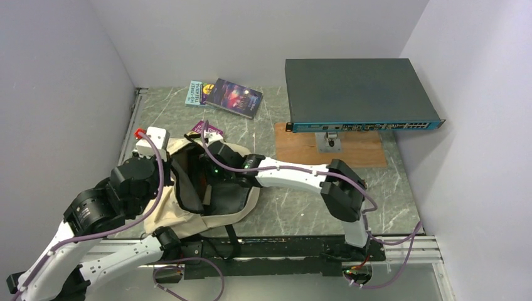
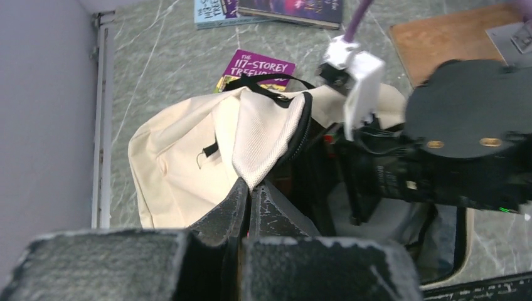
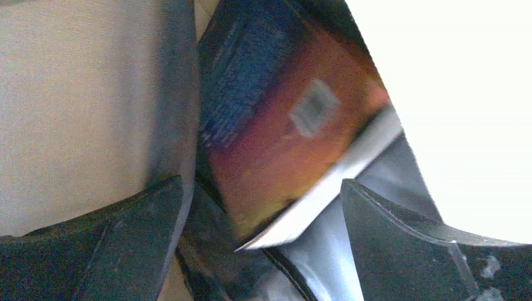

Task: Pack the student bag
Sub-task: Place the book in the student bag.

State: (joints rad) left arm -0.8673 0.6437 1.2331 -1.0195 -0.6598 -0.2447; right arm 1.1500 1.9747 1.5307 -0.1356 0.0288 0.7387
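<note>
The cream student bag [image 1: 241, 160] lies open on the table in front of the arms and also shows in the left wrist view [image 2: 182, 150]. My left gripper [image 2: 252, 187] is shut on the edge of the bag's flap, at its white mesh lining, and holds the opening up [image 1: 166, 164]. My right gripper [image 1: 210, 174] reaches inside the bag's dark opening. In the right wrist view its jaws [image 3: 260, 207] stand wide apart. A book with an orange and blue cover [image 3: 282, 125] lies loose between them inside the bag.
A purple "117-Storey Treehouse" book [image 1: 208, 128] lies just behind the bag, partly under it. A teal book [image 1: 193, 92] and a dark purple book [image 1: 236, 97] lie at the back. A dark network switch [image 1: 357, 94] stands over a wooden board [image 1: 354, 150] at the right.
</note>
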